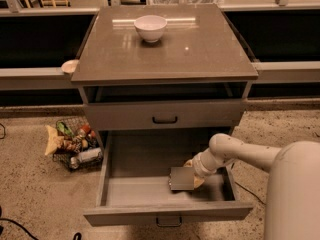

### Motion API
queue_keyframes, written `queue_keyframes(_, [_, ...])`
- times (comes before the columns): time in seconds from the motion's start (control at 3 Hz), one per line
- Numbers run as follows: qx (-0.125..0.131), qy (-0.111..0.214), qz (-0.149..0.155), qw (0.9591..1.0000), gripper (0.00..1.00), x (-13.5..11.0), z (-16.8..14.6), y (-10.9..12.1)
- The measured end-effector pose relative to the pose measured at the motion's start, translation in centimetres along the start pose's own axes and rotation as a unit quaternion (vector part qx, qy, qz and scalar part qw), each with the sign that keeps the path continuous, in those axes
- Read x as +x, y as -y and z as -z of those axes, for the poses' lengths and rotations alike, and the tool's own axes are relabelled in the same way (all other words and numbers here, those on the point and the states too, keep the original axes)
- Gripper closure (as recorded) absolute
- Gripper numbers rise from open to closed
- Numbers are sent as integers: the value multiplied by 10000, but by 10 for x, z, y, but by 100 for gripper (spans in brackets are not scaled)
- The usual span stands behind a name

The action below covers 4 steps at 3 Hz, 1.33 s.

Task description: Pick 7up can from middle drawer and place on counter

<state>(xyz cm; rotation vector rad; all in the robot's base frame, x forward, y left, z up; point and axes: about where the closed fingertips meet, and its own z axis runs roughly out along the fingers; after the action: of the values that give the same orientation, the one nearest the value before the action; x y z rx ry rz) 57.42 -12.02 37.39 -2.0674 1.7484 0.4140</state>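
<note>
The middle drawer (135, 191) is pulled out, showing its flat grey floor. My gripper (182, 179) reaches down into its right half from the right, its tan fingers low over the floor. The 7up can is hidden; it does not show under or beside the gripper. The counter (200, 46), a glossy grey-brown slab, tops the cabinet above the drawer.
A white bowl (150, 27) stands at the back middle of the counter. A shut drawer front with a black bar handle (165, 119) is just above the open drawer. A wire basket (75, 146) of snacks sits on the floor to the left. My arm (260, 156) comes in from the right.
</note>
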Motion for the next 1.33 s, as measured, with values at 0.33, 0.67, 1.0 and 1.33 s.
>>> queue_keyframes(0.33, [206, 45, 46, 9998, 70, -9, 21, -6])
queue_keyframes(0.67, [482, 403, 68, 9980, 95, -15, 50, -12])
queue_keyframes(1.0, [1000, 428, 183, 9939, 100, -16, 115, -16])
queue_keyframes(1.33, [1000, 428, 183, 9939, 100, -16, 115, -16])
